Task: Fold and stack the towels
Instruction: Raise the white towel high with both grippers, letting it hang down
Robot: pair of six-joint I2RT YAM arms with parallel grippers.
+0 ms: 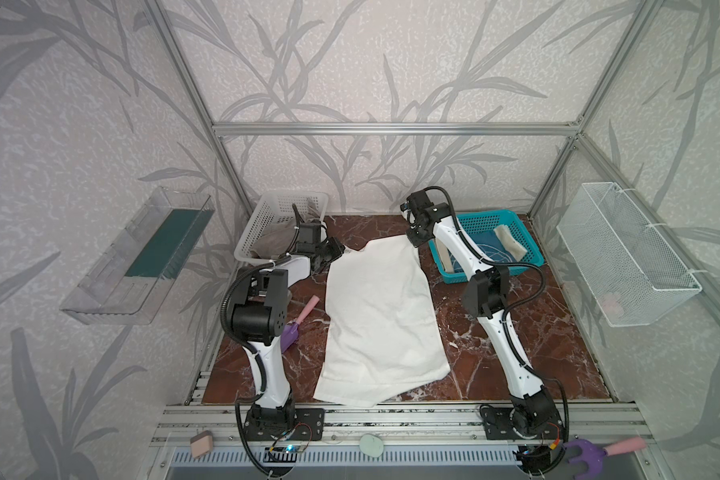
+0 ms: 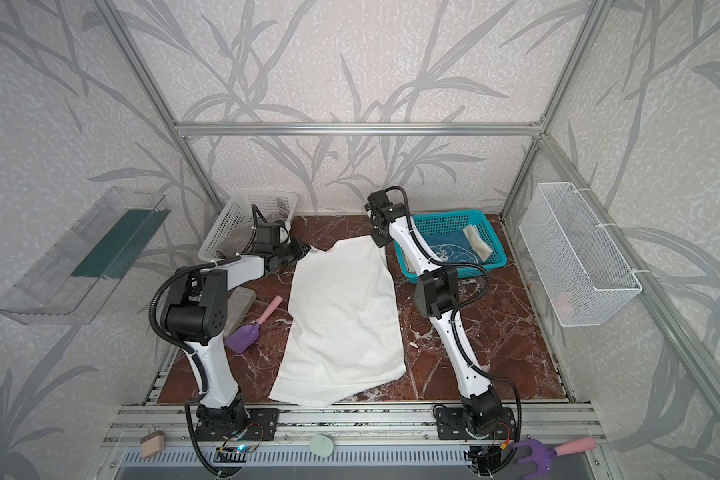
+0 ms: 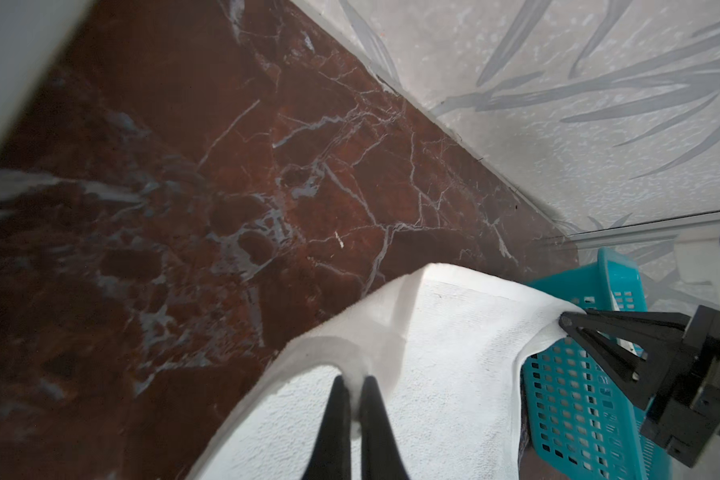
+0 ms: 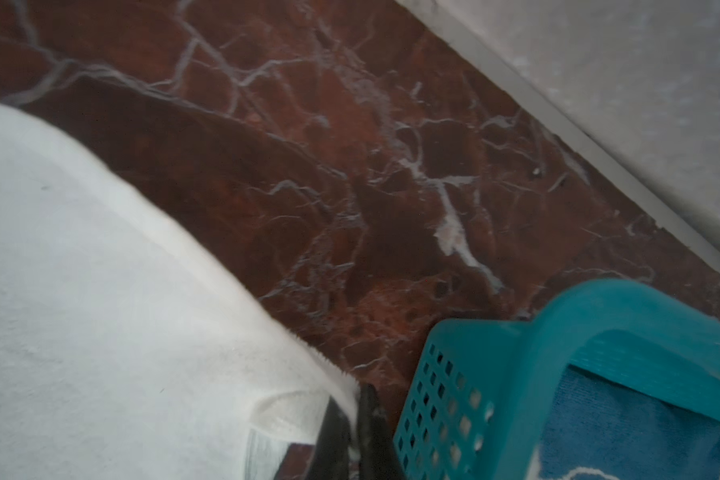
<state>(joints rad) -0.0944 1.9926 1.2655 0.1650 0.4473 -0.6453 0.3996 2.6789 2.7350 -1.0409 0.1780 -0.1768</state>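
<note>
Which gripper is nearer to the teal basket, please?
Right. The right gripper pinches a far corner of the white towel beside the teal basket; the left gripper pinches the other far corner, across the towel from it.

Left arm (image 1: 272,374): base near-left, lower link upright, elbow bent, forearm running low toward far-right. Left gripper (image 1: 339,250) points right, jaws pressed together, tips nearly touching in the wrist view.

Right arm (image 1: 516,365): base near-right, leaning far and left, wrist raised and tipped downward. Right gripper (image 1: 413,241) points down, jaws pinched tight.

The two grippers are apart, side by side, at far-middle.
</note>
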